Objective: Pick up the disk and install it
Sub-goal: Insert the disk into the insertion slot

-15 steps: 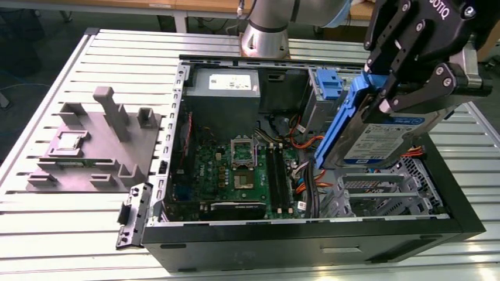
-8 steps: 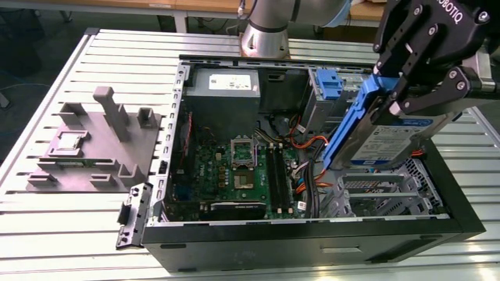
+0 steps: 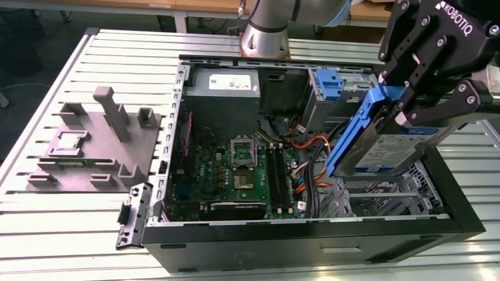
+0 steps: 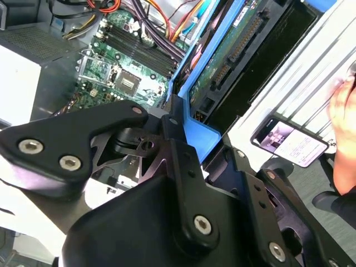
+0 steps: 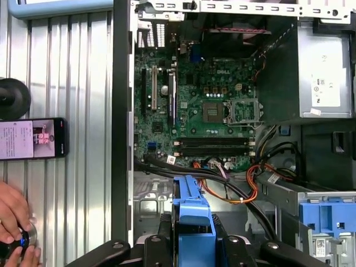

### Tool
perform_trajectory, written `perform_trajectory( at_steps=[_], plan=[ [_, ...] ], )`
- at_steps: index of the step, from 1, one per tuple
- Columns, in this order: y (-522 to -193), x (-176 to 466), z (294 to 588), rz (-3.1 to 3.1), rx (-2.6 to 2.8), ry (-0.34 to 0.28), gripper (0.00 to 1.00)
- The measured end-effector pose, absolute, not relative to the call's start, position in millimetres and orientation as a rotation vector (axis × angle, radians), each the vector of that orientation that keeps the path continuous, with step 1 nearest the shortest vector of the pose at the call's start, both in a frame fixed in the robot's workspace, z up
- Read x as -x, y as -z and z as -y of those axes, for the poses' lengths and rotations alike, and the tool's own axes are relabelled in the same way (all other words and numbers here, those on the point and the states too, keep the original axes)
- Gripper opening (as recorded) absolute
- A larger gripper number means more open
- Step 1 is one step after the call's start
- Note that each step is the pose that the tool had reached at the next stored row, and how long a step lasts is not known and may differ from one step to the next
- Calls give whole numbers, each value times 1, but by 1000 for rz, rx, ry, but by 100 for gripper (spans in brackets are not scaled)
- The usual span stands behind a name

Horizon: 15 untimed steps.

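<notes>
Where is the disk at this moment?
In the exterior view the disk hangs tilted in the gripper at that view's right, above the drive cage inside the open computer case.

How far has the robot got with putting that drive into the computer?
Picking up looks done: the gripper is shut on the disk. In hand: the disk hangs tilted over the open computer case, above its metal drive cage. Left: it is not yet seated in a bay.

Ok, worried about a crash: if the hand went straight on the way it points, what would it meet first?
Probably the metal drive cage below the disk that the hand grips, though depth is unclear.
</notes>
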<state>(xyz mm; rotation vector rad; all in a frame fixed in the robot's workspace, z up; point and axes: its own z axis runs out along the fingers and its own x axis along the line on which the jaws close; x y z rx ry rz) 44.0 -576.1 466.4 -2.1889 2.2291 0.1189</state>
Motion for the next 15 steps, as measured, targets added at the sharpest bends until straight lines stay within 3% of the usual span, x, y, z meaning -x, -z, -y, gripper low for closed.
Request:
perform_trajectory(
  at_steps=[15],
  plan=[
    [-459, -69, 580, -2222, 2196, -119, 36]
  ],
)
